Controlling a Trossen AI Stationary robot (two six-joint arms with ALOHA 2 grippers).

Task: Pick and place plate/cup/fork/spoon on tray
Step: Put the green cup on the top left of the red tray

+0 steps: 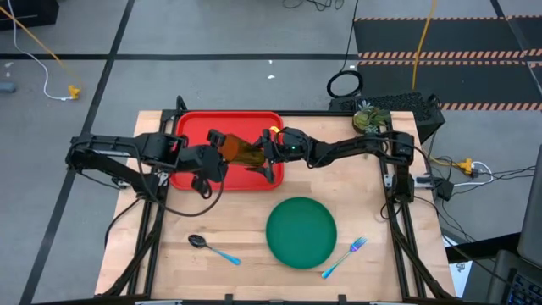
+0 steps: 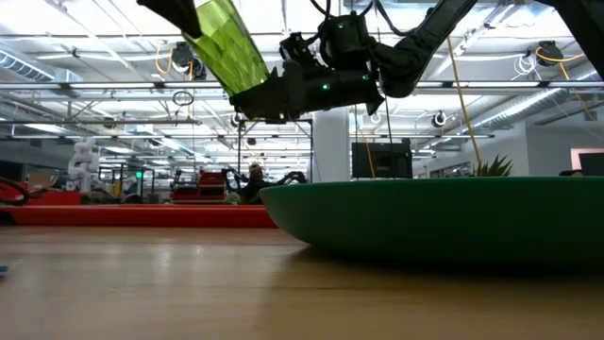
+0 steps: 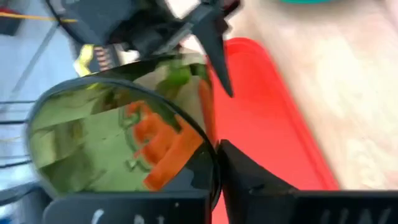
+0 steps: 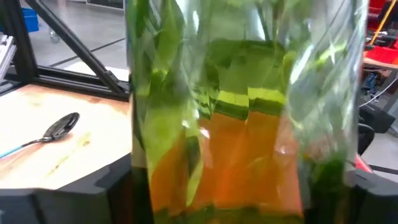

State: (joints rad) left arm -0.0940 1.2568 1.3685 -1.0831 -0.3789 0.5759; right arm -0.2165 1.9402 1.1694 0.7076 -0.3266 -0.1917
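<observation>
Midair above the red tray (image 1: 190, 174), the cup (image 1: 246, 152) lies tilted between my two pincers (a handover): left pincer (image 1: 222, 145) clamped on its left end, right pincer (image 1: 264, 156) spread wide around its right end. On the desk (image 1: 373, 191) nearer: one plate (image 1: 301, 231), one spoon (image 1: 212, 247), one fork (image 1: 343, 257).

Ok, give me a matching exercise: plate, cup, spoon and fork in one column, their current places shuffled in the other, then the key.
1 plate
2 cup
3 spoon
4 fork

A held in the air above the tray
B on the table, left of the plate
C on the table, between spoon and fork
D on the table, right of the plate

Pairs: 1-C, 2-A, 3-B, 4-D
</observation>
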